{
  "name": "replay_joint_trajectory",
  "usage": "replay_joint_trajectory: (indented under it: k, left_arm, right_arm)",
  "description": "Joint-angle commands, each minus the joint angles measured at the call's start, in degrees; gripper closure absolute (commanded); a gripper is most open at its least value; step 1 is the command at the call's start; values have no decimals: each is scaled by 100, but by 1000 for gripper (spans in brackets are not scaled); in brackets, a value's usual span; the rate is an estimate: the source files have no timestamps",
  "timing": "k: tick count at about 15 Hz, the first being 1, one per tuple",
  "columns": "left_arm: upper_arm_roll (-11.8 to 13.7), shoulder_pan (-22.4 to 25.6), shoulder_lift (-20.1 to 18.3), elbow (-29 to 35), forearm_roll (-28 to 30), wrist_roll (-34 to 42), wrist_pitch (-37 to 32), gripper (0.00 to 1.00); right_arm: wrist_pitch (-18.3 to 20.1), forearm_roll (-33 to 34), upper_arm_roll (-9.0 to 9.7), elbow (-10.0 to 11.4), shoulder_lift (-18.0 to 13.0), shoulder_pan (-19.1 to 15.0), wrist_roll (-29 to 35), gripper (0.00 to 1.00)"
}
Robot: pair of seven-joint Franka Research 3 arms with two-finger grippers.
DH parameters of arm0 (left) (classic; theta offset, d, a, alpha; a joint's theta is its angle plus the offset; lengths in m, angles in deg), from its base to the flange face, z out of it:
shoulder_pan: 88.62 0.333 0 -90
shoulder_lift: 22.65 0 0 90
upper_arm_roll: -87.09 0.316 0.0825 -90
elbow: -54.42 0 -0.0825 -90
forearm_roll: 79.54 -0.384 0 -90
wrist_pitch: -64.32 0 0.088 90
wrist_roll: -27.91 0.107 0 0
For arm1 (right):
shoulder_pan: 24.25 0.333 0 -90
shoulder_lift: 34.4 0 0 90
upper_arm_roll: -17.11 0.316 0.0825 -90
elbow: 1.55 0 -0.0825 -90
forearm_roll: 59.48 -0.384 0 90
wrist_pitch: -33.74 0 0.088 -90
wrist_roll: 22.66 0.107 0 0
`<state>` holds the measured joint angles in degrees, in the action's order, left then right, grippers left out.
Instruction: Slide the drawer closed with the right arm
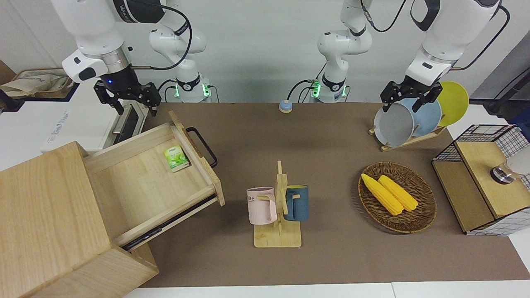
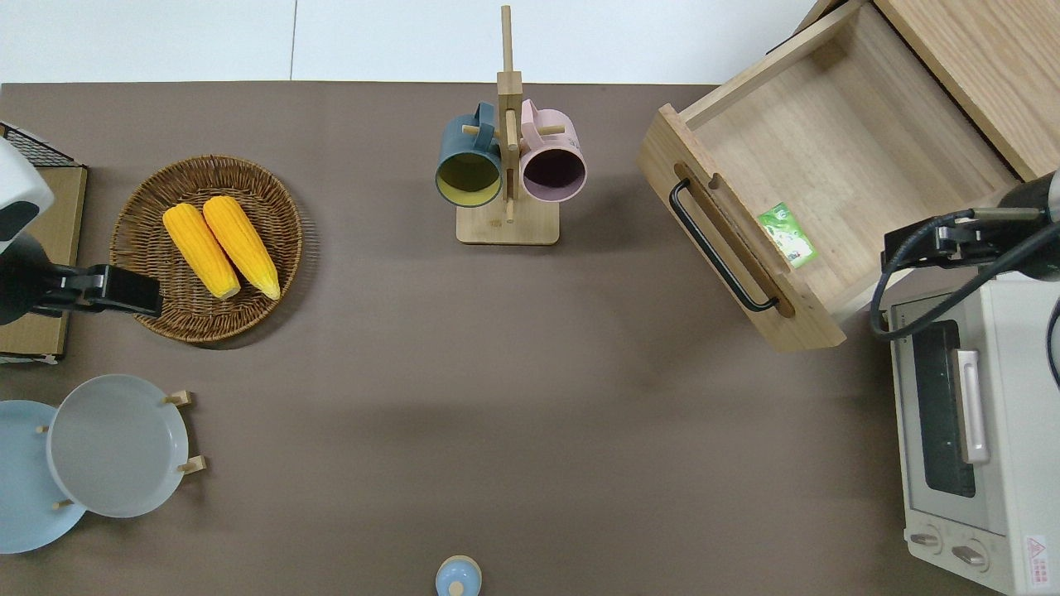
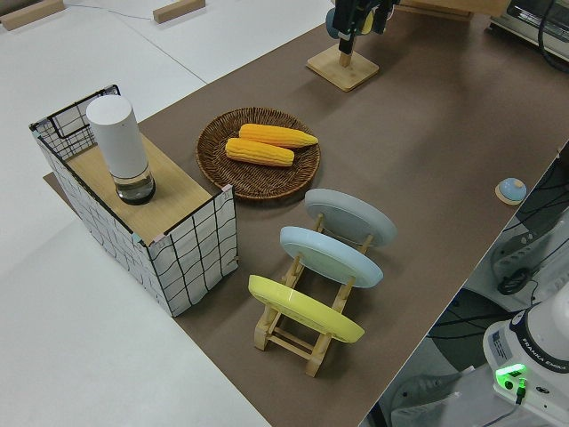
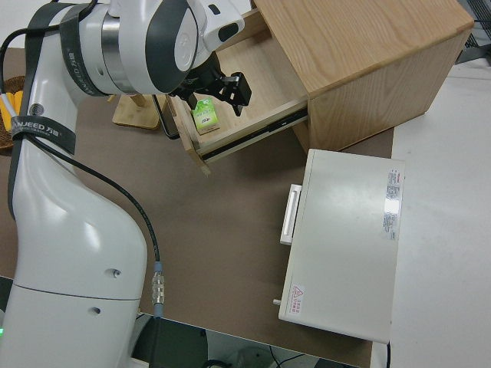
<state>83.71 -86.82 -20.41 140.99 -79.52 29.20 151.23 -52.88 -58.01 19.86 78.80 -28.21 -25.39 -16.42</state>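
Observation:
The drawer (image 1: 136, 182) is pulled far out of the pale wooden cabinet (image 1: 45, 215) at the right arm's end of the table. Its front panel carries a black loop handle (image 1: 203, 145). A small green packet (image 1: 177, 158) lies inside, close to the front panel. The drawer (image 2: 836, 141) and handle (image 2: 716, 248) also show in the overhead view. My right gripper (image 1: 136, 108) is open and empty in the air. In the overhead view the right gripper (image 2: 911, 244) is over the drawer's corner nearest the robots, beside the white oven (image 2: 969, 430). My left arm is parked, its gripper (image 1: 408, 101) open.
A wooden mug rack (image 1: 278, 236) with a pink mug (image 1: 261, 205) and a blue mug (image 1: 296, 203) stands mid-table. A wicker basket (image 1: 422, 215) holds two corn cobs. A plate rack (image 1: 408, 138), a wire crate (image 1: 480, 182) and a small blue knob (image 1: 285, 106) are also here.

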Motion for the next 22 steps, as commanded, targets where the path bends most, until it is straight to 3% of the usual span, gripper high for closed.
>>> replay_joint_trajectory:
  k: [1,10,12,17,18,22]
  left_arm:
    - [-40,31,65,-149,-98,47,-113,5]
    - [-40,31,65,-140,-98,56,-113,7]
    - [-40,31,65,-140,-98,56,-113,7]
    - [-40,31,65,-140,-98,56,-113,7]
    - [-40,31,65,-149,-98,56,-113,7]
    - [-40,22,65,-149,-98,56,-113,7]
  right_arm:
    - [-75,73,60,-19,66,-44,-106,15]
    - [-57,81,68,-28,67,-53,-211,27]
    - [-48,81,68,-28,67,-62,-220,167]
    - [-31,55,68,-28,67,-62,-229,916]
    - [-39,29,77,-37,67,-62,-220,999]
    - [-22,-42,86,-81,67,-88,-237,1000]
